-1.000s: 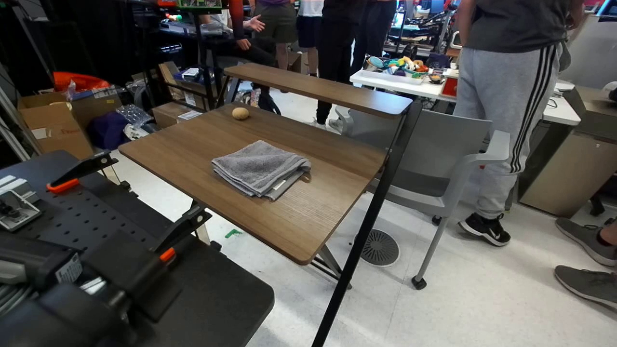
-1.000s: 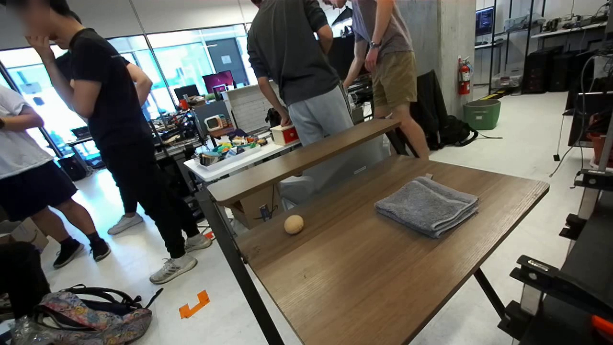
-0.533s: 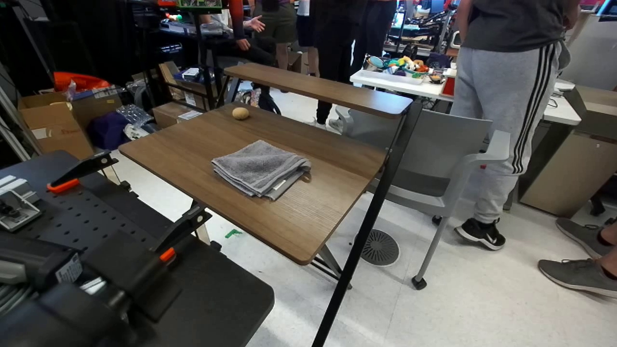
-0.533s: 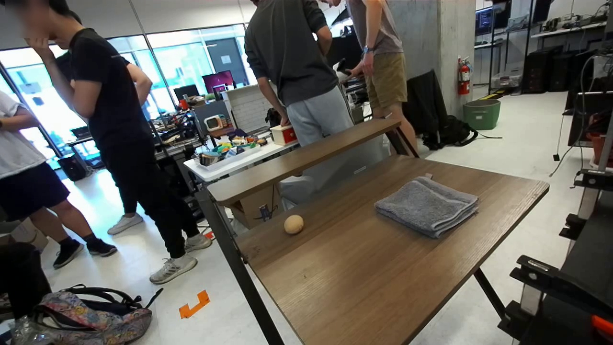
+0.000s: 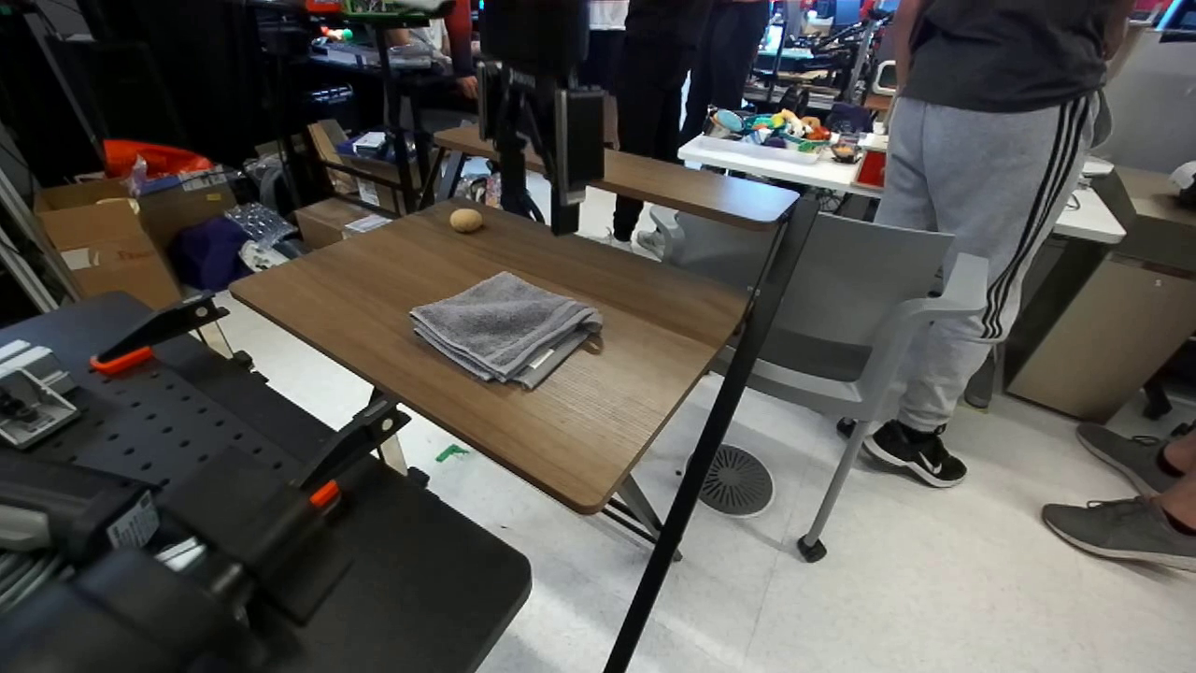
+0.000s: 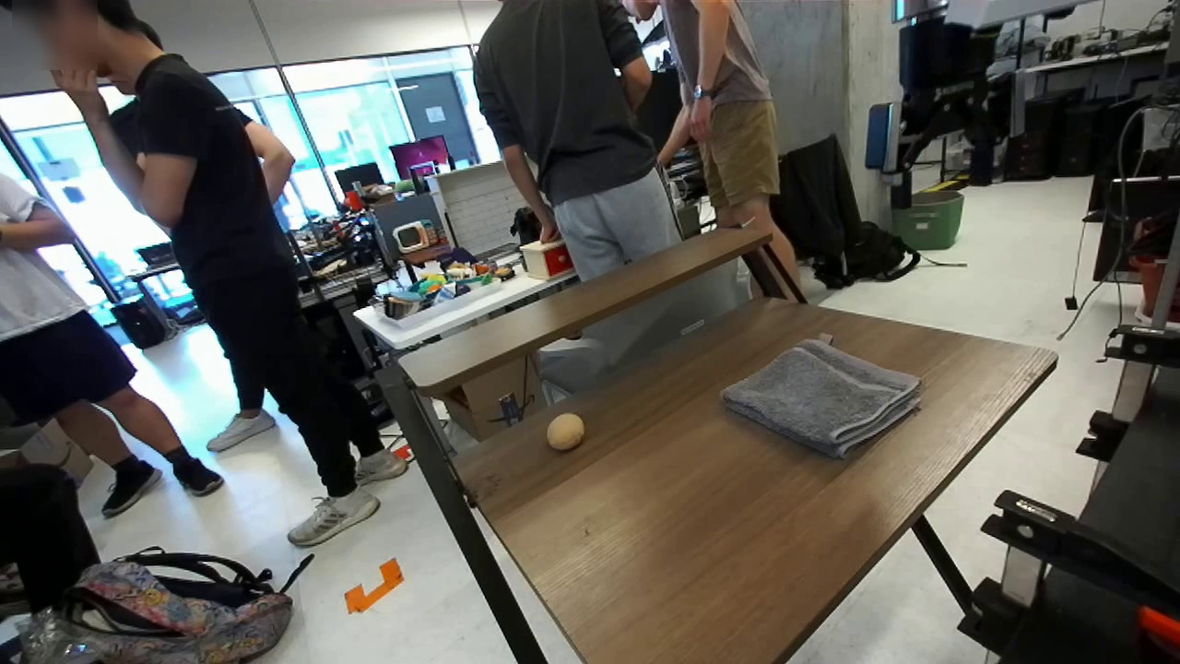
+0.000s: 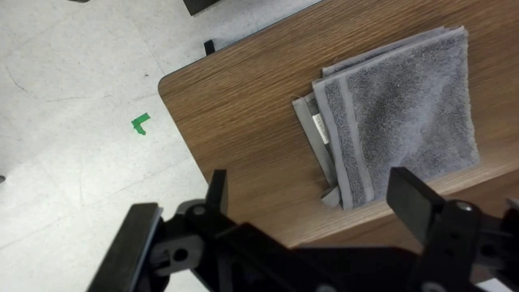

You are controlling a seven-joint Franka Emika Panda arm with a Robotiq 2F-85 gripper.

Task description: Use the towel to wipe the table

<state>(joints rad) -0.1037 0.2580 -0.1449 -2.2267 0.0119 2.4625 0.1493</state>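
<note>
The grey folded towel [image 5: 509, 327] lies flat on the brown wood-grain table [image 5: 327, 271]. It also shows in an exterior view [image 6: 820, 397] and in the wrist view [image 7: 409, 113], where a white label and a loop show on its near edge. My gripper [image 5: 542, 210] hangs above the table, apart from the towel; it also shows in an exterior view [image 6: 940, 184]. In the wrist view my gripper [image 7: 308, 174] is open with nothing between its fingers. The right finger overlaps the towel's lower edge in that view; the left one lies over the table's side edge.
A round tan object [image 5: 466, 221] sits on the table near the raised wooden shelf [image 6: 553, 314]. A black frame leg [image 5: 701, 467] and a grey chair [image 5: 841, 290] stand at the table's side. A black cart [image 5: 439, 561] with clamps [image 5: 355, 444] is alongside. People stand behind.
My arm and gripper have come into both exterior views from the top, out of sight in the earlier frames. The towel and the round object have not moved. People shifted slightly.
</note>
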